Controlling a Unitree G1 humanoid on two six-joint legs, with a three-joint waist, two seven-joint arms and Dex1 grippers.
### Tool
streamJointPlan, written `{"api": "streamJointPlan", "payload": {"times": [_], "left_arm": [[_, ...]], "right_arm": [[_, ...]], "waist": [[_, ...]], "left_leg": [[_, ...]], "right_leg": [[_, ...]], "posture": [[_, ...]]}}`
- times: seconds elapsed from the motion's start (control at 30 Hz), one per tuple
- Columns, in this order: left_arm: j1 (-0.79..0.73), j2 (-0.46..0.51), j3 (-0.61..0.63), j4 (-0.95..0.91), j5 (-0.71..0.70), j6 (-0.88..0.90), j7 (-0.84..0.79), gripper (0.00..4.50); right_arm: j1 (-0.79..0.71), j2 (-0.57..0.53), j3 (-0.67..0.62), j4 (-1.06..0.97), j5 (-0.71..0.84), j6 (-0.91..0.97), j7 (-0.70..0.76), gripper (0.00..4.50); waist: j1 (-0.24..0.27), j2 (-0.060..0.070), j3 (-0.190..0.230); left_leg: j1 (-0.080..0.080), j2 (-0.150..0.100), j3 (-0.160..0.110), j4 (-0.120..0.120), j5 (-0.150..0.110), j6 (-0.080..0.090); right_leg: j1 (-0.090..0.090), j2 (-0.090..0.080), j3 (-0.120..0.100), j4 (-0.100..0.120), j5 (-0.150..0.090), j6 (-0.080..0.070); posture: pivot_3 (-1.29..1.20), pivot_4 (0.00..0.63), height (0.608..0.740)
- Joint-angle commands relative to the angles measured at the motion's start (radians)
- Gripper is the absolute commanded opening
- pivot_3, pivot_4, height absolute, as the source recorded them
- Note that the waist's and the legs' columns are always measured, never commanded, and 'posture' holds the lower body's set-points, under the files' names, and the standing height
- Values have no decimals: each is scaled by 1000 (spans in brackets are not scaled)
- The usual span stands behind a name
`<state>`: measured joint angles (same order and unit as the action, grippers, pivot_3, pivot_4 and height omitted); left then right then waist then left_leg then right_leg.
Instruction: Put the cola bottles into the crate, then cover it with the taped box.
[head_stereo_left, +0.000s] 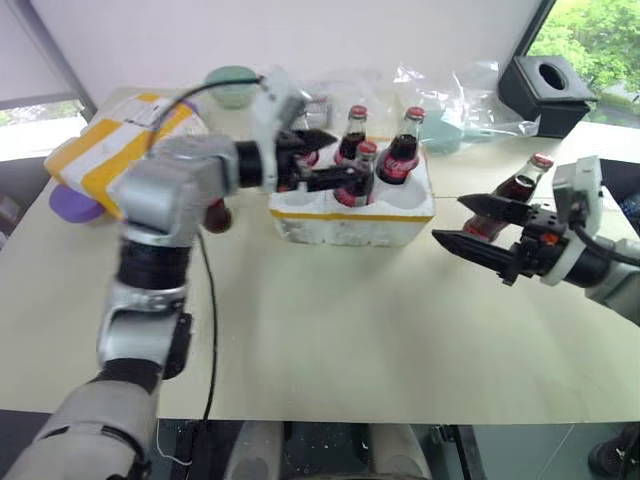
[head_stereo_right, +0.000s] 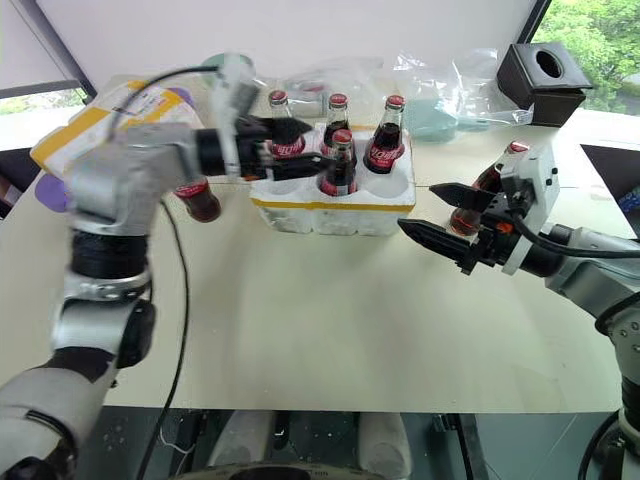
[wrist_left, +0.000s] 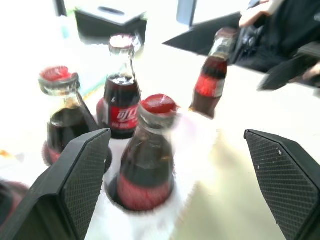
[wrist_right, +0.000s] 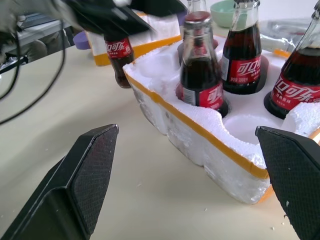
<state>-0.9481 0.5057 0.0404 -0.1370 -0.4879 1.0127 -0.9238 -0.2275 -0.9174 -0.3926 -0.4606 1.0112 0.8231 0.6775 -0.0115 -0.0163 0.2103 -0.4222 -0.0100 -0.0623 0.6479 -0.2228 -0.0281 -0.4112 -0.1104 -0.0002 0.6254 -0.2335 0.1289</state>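
Nearest to me, the right gripper (head_stereo_left: 448, 218) hangs level over the bare table (head_stereo_left: 330, 320) at about 4 o'clock from the crate (head_stereo_left: 350, 220). Its jaws are spread wide and empty. I read that as a waiting pose, kept off to the side so the other arm has room.

Just behind it, at 3 o'clock, one loose cola bottle (head_stereo_left: 518, 188) stands upright on the table, within easy reach of that gripper.

The crate sits mid-table with four bottles upright in its wells, as far as I can count, and at least one front well (wrist_right: 245, 122) bare. The left gripper (head_stereo_left: 345, 158) reaches in from 9 o'clock across the crate's top. Its fingers are parted on either side of the front bottle (wrist_right: 200, 75) and are not clamped on anything.

Another bottle (head_stereo_left: 216, 215) stands on the table at 9 o'clock, partly hidden by my left arm.

Further off, at 10 o'clock, the taped box (head_stereo_left: 120, 145) lies tilted. It is parked clear of the crate, sensibly, since it goes on last.
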Motion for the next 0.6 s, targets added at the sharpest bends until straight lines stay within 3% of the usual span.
{"api": "streamJointPlan", "payload": {"times": [0.03, 0.13, 0.27, 0.43, 0.6], "left_arm": [[147, 167, 95, -203, -116, 93, -69, 4462], [283, 279, 178, -303, -172, 143, -57, 4462], [419, 326, 277, -341, -142, 155, 70, 4462], [534, 293, 374, -334, -80, 126, 251, 4462], [576, 235, 392, -316, -37, 78, 377, 4462]], "right_arm": [[-22, 9, -1, 4, -6, -22, 19, 4500], [-45, 10, 23, 27, -22, -24, 40, 4500], [-83, 10, 54, 61, -42, -26, 65, 4500], [-121, 19, 81, 89, -63, -25, 89, 4500], [-145, 26, 97, 105, -81, -23, 105, 4500]], "waist": [[-10, 0, 0], [-6, 0, 0], [4, 0, 0], [2, -1, 0], [0, -1, 0]], "left_leg": [[1, 0, 1, 0, 0, 0], [3, 1, 1, -1, 0, 0], [3, 1, 1, 1, 0, 0], [3, 1, 1, 0, 0, 0], [3, 1, 1, 0, 0, 0]], "right_leg": [[0, 0, 1, 1, 0, 0], [0, 1, 2, 3, -1, -1], [2, 0, 2, 2, -3, -5], [1, 1, 2, 2, -3, -5], [2, 0, 2, 2, -3, -5]], "posture": [[0, 150, 739], [0, 150, 739], [0, 150, 739], [0, 150, 739], [0, 150, 739]]}}
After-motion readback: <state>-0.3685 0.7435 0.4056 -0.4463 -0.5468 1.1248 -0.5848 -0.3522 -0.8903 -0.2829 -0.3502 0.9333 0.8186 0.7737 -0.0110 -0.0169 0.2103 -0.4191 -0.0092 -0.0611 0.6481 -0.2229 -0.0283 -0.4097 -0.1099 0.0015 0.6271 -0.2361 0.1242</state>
